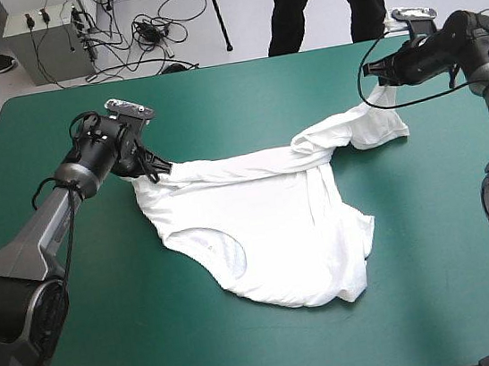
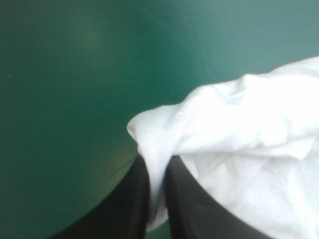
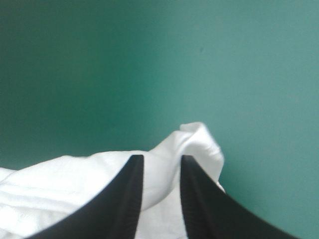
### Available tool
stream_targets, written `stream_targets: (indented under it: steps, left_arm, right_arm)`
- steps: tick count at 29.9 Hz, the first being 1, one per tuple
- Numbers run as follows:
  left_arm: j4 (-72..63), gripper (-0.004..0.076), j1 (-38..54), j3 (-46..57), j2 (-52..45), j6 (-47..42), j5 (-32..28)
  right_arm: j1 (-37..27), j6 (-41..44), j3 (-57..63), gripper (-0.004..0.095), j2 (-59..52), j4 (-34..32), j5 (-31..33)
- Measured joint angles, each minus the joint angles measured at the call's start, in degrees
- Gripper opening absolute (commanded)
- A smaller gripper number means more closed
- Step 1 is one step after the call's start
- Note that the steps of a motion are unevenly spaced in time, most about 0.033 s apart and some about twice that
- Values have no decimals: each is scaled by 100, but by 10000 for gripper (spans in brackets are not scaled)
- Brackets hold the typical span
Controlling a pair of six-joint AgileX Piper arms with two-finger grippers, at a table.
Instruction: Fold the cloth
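The white T-shirt (image 1: 268, 225) lies rumpled across the middle of the teal-green cover (image 1: 112, 345), its bulk toward the near edge. The left gripper (image 1: 163, 168) pinches its left corner. Farther off, the right gripper (image 1: 372, 71) is letting go of the lifted far-right end.

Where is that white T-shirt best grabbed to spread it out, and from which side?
Probably at its two far ends, coming in from the table's outer sides. The left gripper pinches and the right gripper is letting go there, and the T-shirt stretches between them along its far edge. Its loose bulk lies wrinkled toward the near edge.
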Motion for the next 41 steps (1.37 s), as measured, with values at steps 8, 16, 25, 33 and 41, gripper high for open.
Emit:
stream_targets:
  steps: [8, 16, 25, 33, 41]
  left_arm:
    - [464, 518, 0, -514, -8, 9, 633]
    - [683, 517, 0, -691, -972, 35, 1234]
    - [463, 517, 0, -632, -1437, 100, 1341]
    - [-22, 517, 119, -164, -1132, 168, 1042]
    - [-719, 510, 353, -121, -279, 296, 944]
  right_arm:
    - [-58, -112, -292, 755, -100, 1, 164]
    - [-279, -81, -221, 742, -1393, -40, 932]
    - [613, 327, 1757, 742, -3680, -880, 1156]
    - [1911, 1111, 3409, 698, -5053, -1567, 1464]
    - [2176, 1242, 4435, 698, -5194, -1805, 1350]
